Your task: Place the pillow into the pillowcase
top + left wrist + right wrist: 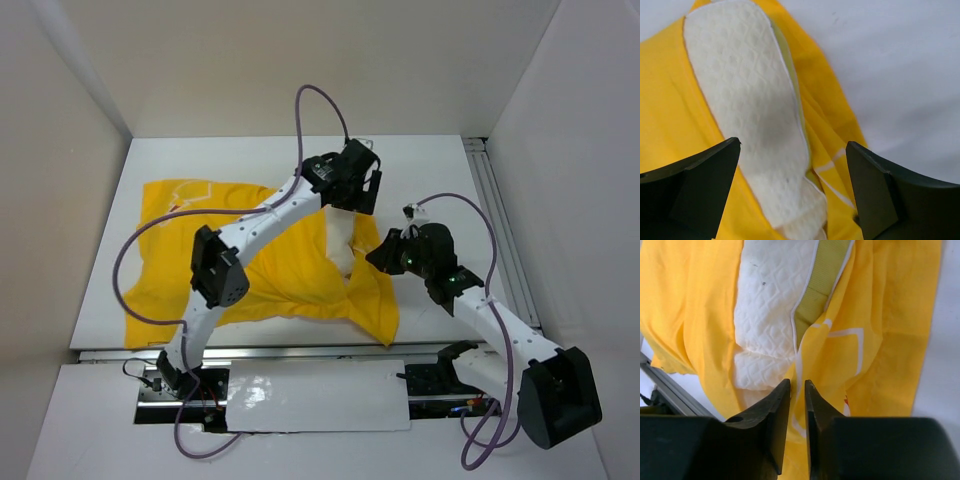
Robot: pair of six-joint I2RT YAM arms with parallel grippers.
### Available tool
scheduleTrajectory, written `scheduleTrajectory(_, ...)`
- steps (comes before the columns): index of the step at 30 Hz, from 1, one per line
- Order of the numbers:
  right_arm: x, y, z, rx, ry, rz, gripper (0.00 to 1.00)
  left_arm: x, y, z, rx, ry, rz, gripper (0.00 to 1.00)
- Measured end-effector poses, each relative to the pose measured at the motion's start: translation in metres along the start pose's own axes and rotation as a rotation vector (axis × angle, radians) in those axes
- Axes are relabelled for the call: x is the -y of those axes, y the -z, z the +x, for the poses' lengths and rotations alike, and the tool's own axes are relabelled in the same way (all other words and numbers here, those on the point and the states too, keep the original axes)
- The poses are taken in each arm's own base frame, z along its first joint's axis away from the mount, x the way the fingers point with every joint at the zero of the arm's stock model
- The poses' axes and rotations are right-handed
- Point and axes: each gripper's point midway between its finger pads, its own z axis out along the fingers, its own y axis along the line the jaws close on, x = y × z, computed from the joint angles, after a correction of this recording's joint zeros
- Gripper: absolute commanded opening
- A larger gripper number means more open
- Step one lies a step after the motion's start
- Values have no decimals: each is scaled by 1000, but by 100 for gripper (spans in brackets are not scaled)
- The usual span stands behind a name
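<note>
Yellow pillowcase (170,235) holds, seemingly, most of the pillow (770,305).

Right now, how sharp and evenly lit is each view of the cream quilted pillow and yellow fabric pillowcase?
Top external: even light, glare only on the glossy white plate. Left wrist: the cream quilted pillow looks soft, a grey shadow across it. Right wrist: quilting crisp, yellow fabric pillowcase bright, black gripper fingers underexposed.
</note>
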Motion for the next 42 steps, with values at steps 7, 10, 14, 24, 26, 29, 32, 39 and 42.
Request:
scheduleTrajectory(7, 6, 2, 0, 8, 23, 35, 33, -46, -75, 57, -182, -17, -197, 100)
scheduleTrajectory(10, 7, 3, 2, 2, 33, 40, 49, -52, -76, 54, -170, -14, -225, 100)
scheduleTrajectory(14, 13, 4, 6, -18, 51, 70, 74, -54, -79, 54, -156, -26, -251, 83)
scheduleTrajectory(24, 15, -4, -35, 39, 72, 157, 86, -60, -102, 73, -186, -83, -250, 0)
scheduleTrajectory(26, 14, -14, -44, 32, 75, 163, 86, -62, -105, 75, -182, -86, -253, 0)
scheduleTrajectory(29, 18, -31, -47, -2, 86, 181, 86, -64, -103, 75, -168, -96, -252, 0)
scheduleTrajectory(32, 30, -51, -37, -64, 108, 221, 83, -64, -97, 72, -145, -92, -238, 0)
scheduleTrajectory(39, 59, -80, -10, -155, 131, 318, 68, -61, -83, 71, -126, -80, -189, 0)
scheduleTrajectory(42, 67, -87, -6, -155, 142, 350, 53, -60, -82, 73, -130, -79, -176, 0)
